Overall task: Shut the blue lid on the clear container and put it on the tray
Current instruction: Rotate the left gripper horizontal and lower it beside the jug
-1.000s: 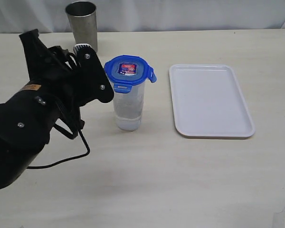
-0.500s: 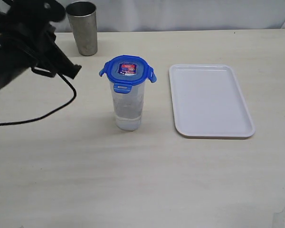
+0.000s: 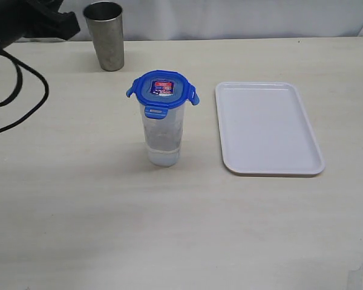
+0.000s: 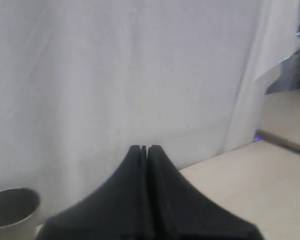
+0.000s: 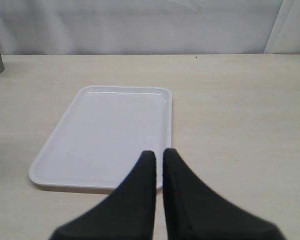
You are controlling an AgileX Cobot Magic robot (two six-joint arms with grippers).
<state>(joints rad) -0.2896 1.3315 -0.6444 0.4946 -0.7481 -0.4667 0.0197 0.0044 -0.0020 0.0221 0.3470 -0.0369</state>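
The clear container [image 3: 164, 136] stands upright on the table in the exterior view, a little left of the middle. The blue lid [image 3: 163, 90] with its red-and-white sticker sits on top of it. The white tray [image 3: 267, 127] lies flat to its right, with nothing on it; it also shows in the right wrist view [image 5: 110, 135]. My left gripper [image 4: 145, 148] is shut, raised and facing the white curtain, far from the container. Only part of its arm [image 3: 24, 21] shows at the top left corner. My right gripper [image 5: 159, 153] is shut and empty, raised well above the table, short of the tray.
A grey steel cup [image 3: 105, 35] stands at the back left, and its rim shows in the left wrist view [image 4: 12, 206]. A black cable [image 3: 25, 96] loops over the table's left side. A white curtain backs the table.
My left arm has drawn up and back from beside the container to the top left corner. The container, lid and tray have not moved.
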